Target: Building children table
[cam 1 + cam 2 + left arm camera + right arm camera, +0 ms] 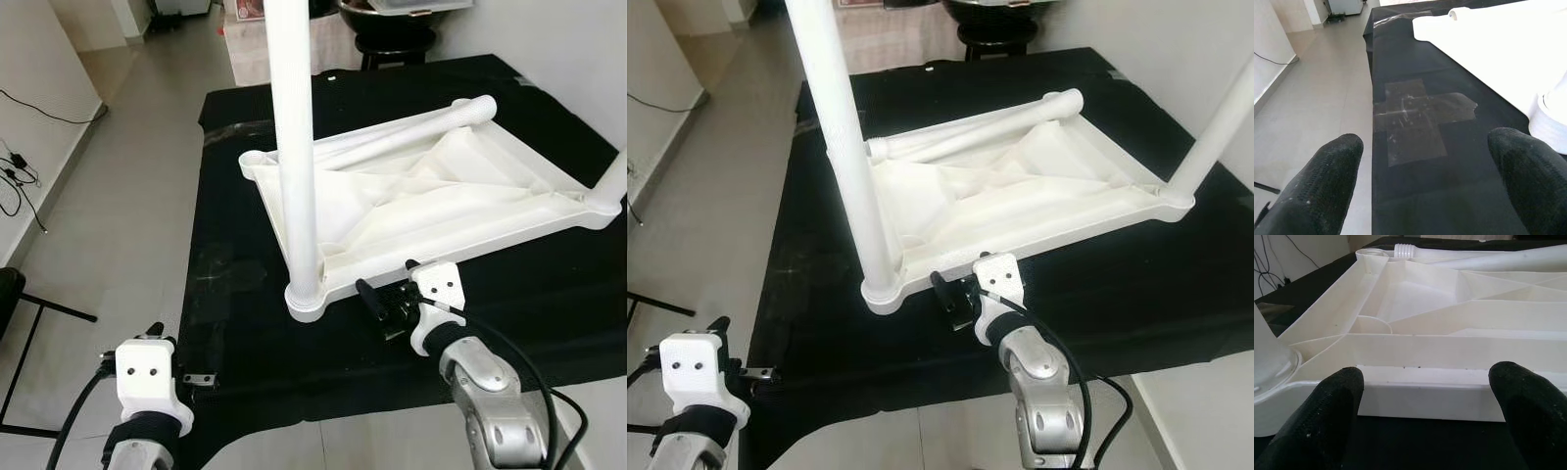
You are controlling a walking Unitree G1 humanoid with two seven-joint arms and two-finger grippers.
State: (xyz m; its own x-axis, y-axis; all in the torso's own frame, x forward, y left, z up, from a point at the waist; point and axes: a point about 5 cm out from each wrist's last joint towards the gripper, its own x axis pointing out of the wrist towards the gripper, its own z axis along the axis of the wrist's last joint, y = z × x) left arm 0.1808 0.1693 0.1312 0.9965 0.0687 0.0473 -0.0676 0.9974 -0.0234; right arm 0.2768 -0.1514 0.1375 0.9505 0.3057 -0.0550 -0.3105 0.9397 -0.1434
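Left eye view: you see the white tabletop [431, 201] lying upside down on the black cloth [549, 284], ribbed underside up. One leg [294, 147] stands upright in the near corner socket on your robot's left; a second upright leg [612, 181] rises at the right corner. A loose leg [392, 132] lies across the far edge of the tabletop.

Right eye view: your right gripper [955, 294] sits just in front of the tabletop's near rim, between the two upright legs, fingers pointing at the rim. Your left gripper [749, 372] hangs low at the cloth's near left edge, over the grey floor [725, 196].

Left wrist view: the left gripper's fingers [1327, 181] are spread wide with nothing between them. Beyond them you see the cloth with a patch of clear tape [1415, 115] and the tabletop's edge further along.

Right wrist view: the right gripper's fingers [1332, 406] are also spread wide and grip nothing. The tabletop's near rim lies just ahead of the tips; you cannot tell whether they touch it. The loose leg's threaded end [1408, 250] shows at the far corner.
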